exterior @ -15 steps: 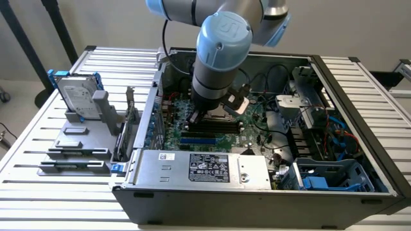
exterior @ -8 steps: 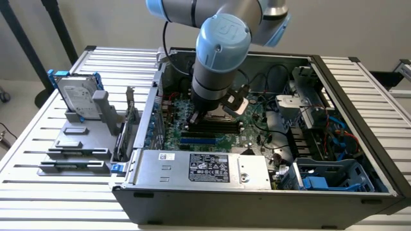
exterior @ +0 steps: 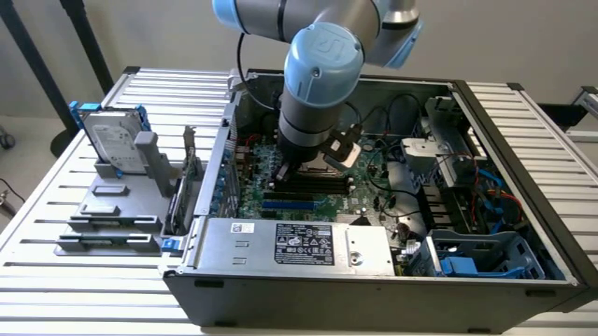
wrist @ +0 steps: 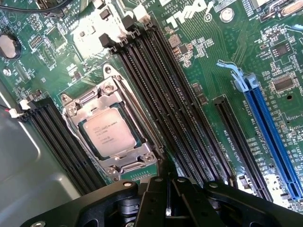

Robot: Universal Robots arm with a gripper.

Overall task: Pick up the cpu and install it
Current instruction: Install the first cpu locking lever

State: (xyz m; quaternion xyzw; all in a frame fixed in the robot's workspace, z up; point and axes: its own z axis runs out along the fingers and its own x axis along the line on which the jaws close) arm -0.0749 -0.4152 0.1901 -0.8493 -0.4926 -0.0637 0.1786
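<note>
The cpu [wrist: 111, 135], a small square chip with a silvery top, lies flat in the metal-framed socket [wrist: 110, 91] on the green motherboard [wrist: 199, 52]. My gripper [wrist: 168, 201] hovers just beside the socket, its black fingers pressed together and shut on nothing. The chip is apart from the fingers. In the exterior view the arm [exterior: 318, 91] reaches down into the open computer case [exterior: 374, 287], with its wrist over the middle of the motherboard [exterior: 280, 199].
Black memory slots [wrist: 165, 90] run beside the socket and a blue expansion slot [wrist: 270, 127] lies further off. The labelled power-supply box [exterior: 299, 245] sits at the case front. A hard drive in a blue bracket [exterior: 114, 143] stands on a grey fixture outside, at the exterior view's left.
</note>
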